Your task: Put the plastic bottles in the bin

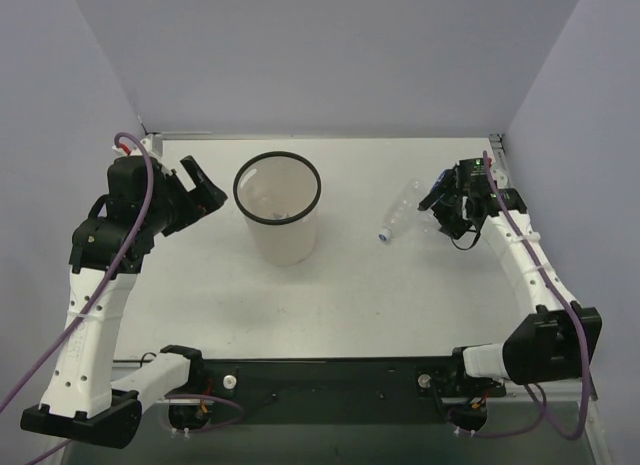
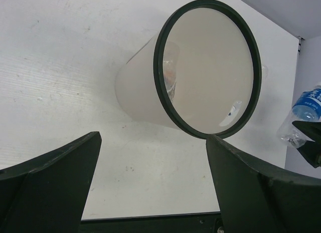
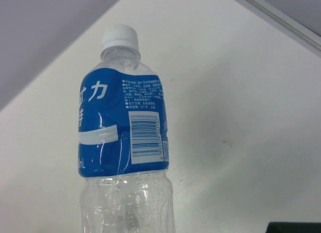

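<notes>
The bin (image 1: 278,225), white with a black rim, stands mid-table; it also shows in the left wrist view (image 2: 135,92). A bottle with some red on it (image 2: 170,75) shows inside the bin through its open mouth. My left gripper (image 1: 205,190) is open and empty just left of the bin; its jaws (image 2: 153,143) frame bare table. My right gripper (image 1: 440,207) is shut on the blue-wrapped bottle (image 3: 123,128), white cap pointing away, held at the right. It also shows in the left wrist view (image 2: 307,110). A plain clear bottle (image 1: 402,210) lies on the table just left of the right gripper.
Purple walls close the table at the back and sides. A metal rail (image 1: 320,136) runs along the far edge. The black base bar (image 1: 330,380) lies at the near edge.
</notes>
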Robot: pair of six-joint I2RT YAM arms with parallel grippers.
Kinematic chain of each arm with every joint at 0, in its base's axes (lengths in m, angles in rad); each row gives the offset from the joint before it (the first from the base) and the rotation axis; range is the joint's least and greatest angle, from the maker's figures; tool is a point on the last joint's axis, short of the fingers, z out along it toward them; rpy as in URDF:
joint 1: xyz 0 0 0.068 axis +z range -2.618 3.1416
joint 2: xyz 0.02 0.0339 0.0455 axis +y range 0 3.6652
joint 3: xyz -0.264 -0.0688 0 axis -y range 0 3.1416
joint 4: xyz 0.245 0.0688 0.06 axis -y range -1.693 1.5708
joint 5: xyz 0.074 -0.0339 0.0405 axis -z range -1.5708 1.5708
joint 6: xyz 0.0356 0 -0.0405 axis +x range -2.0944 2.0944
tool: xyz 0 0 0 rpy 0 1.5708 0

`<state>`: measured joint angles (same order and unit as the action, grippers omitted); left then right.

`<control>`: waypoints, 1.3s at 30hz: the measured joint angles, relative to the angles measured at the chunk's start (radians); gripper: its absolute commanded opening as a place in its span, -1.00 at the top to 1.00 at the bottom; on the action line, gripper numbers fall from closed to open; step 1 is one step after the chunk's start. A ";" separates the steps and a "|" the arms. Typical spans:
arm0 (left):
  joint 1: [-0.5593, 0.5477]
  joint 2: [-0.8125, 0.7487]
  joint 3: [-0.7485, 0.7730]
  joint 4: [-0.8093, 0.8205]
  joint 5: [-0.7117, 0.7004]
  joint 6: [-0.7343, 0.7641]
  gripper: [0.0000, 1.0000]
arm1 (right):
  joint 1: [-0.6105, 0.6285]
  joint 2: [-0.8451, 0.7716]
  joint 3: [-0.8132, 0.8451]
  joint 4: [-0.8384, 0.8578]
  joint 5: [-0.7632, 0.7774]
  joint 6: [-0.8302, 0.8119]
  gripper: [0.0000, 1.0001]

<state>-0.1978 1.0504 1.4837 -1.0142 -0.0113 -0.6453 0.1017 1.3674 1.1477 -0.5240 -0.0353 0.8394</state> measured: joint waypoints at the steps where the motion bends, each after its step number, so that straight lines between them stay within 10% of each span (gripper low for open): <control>1: -0.001 0.000 0.000 0.000 0.000 0.000 -0.95 | 0.007 -0.026 0.018 -0.019 -0.028 -0.006 0.05; 22: -0.054 -0.108 -0.055 0.155 0.036 0.065 -0.95 | 0.485 0.063 0.508 -0.180 -0.529 0.154 0.06; 39: -0.077 -0.180 -0.108 0.296 0.026 0.183 -0.95 | 0.587 0.236 0.624 -0.143 -0.561 0.429 0.05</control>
<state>-0.2745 0.8700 1.3758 -0.7185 0.0151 -0.4622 0.6891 1.6035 1.7714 -0.6674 -0.5964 1.2686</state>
